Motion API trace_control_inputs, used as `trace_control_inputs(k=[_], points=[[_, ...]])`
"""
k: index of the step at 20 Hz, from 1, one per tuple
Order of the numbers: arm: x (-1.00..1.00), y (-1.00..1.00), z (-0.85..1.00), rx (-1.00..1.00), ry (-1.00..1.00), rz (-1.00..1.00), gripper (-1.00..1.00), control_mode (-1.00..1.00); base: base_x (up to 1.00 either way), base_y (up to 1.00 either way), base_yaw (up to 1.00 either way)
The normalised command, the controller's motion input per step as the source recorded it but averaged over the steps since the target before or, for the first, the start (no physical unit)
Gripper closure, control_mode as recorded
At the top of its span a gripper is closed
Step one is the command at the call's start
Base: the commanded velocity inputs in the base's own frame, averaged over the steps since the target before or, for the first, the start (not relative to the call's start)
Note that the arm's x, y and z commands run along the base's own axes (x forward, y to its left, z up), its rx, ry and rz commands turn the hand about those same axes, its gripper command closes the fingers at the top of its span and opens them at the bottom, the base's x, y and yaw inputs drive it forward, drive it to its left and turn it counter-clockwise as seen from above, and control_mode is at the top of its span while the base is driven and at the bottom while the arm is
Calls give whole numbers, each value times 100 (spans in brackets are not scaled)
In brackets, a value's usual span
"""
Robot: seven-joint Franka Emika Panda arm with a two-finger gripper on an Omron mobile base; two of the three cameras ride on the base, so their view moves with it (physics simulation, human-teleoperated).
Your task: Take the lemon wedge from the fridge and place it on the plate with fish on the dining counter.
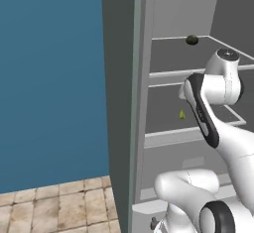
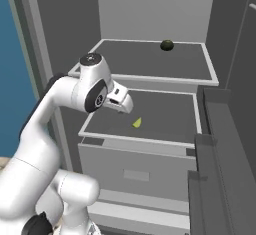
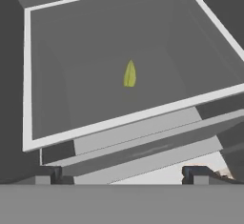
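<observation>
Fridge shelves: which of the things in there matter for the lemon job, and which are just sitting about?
For the job:
- lemon wedge, lying on the middle shelf
- fridge, door open
- gripper, over the near left of that shelf, apart from the wedge; jaws open

Just there:
- dark olive ball, on the shelf above, near the back

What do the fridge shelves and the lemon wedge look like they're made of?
Shelves: flat see-through grey panels with pale raised edges, no gloss or reflections; probably glass or clear plastic, the render leaves it open. Lemon wedge: smooth yellow-green, pointed, no visible pulp or rind texture; reads as fruit by colour and shape alone.
</observation>
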Motion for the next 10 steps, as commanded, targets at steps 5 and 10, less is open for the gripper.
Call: trace_control_inputs(k=[5, 10], points=[[41, -12, -28, 0, -5, 3, -100, -100, 0, 0, 0], [36, -36, -25, 0, -1, 0, -100, -100, 0, 0, 0]])
